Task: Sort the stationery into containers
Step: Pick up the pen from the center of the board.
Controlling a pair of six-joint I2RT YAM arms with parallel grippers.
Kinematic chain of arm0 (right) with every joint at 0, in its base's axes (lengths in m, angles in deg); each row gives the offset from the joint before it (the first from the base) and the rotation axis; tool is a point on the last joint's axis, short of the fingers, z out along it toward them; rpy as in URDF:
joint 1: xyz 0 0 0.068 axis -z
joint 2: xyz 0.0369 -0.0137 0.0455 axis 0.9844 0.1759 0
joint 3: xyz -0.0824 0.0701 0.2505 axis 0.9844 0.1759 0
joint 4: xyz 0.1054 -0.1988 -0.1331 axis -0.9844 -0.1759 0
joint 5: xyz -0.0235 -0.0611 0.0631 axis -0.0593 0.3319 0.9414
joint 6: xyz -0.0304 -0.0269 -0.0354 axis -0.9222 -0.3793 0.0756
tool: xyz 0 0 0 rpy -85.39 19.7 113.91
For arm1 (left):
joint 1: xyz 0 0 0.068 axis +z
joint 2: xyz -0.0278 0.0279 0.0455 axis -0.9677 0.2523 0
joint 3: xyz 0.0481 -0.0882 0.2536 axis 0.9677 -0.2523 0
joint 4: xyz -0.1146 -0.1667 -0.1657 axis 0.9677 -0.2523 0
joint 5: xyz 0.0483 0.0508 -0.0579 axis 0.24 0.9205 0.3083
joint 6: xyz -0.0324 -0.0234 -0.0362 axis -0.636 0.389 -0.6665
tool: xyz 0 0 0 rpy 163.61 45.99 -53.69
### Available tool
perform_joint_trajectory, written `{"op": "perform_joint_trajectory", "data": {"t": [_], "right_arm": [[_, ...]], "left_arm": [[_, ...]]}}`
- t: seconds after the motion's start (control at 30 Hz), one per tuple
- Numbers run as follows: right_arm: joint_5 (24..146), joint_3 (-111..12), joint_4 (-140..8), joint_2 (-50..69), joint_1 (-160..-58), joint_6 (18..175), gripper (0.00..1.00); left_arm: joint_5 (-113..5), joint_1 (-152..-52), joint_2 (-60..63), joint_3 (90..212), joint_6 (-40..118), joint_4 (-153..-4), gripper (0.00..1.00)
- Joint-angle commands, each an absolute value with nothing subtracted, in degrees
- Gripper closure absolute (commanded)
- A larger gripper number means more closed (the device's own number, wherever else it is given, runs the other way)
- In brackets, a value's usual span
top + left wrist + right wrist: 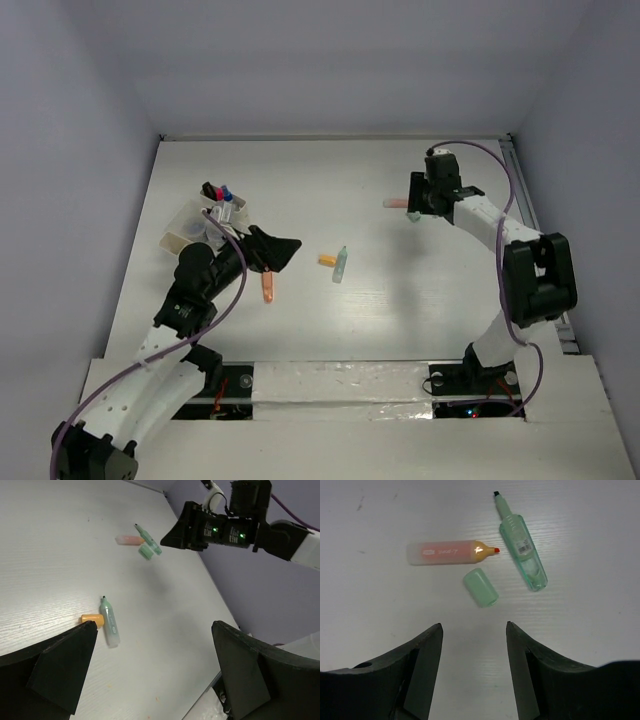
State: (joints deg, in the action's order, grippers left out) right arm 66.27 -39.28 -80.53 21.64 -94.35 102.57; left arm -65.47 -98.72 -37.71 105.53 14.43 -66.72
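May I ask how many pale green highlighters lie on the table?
2: one highlighter mid-table beside the orange piece; another highlighter below the right hand. The bins may hide more.

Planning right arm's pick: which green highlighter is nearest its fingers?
The green highlighter beside the loose green cap; the second highlighter lies mid-table by an orange stub.

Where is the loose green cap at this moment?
In the right wrist view the green cap lies on the table just ahead of the open right gripper, between the orange highlighter and the uncapped green highlighter.
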Motion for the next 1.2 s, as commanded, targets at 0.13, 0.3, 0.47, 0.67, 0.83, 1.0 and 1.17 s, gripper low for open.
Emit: {"op": "perform_joint_trajectory", "data": {"t": [0.13, 0.3, 0.47, 0.67, 0.83, 1.0, 1.17], "right_arm": [[72.73, -54.37, -86.07, 32.73, -92.96, 98.1, 0.38], [76.5, -57.99, -85.46, 37.41, -92.96, 100.2, 0.29], [79.94, -57.8, -83.6, 39.51, -95.24, 102.05, 0.22], [77.39, -60.54, -84.31, 42.86, -96.04, 104.33, 0.17], [75.3, -63.96, -85.97, 45.67, -96.04, 106.44, 0.16], [72.03, -64.14, -86.86, 46.73, -96.04, 107.76, 0.03], [72.91, -65.46, -86.68, 48.4, -96.04, 109.61, 0.0]], "left_arm": [[-67.32, -100.88, -36.28, 107.2, 15.35, -63.26, 0.02], [-67.49, -101.4, -35.49, 105.88, 15.0, -62.12, 0.02], [-67.41, -101.4, -35.57, 105.53, 14.91, -61.5, 0.02], [-67.85, -101.4, -35.22, 105.44, 14.83, -60.79, 0.02], [-67.67, -101.4, -35.66, 105.09, 14.74, -60.97, 0.02], [-67.67, -101.4, -35.75, 104.91, 14.74, -60.88, 0.02], [-67.85, -101.4, -35.49, 105.0, 14.56, -60.53, 0.02]]}}
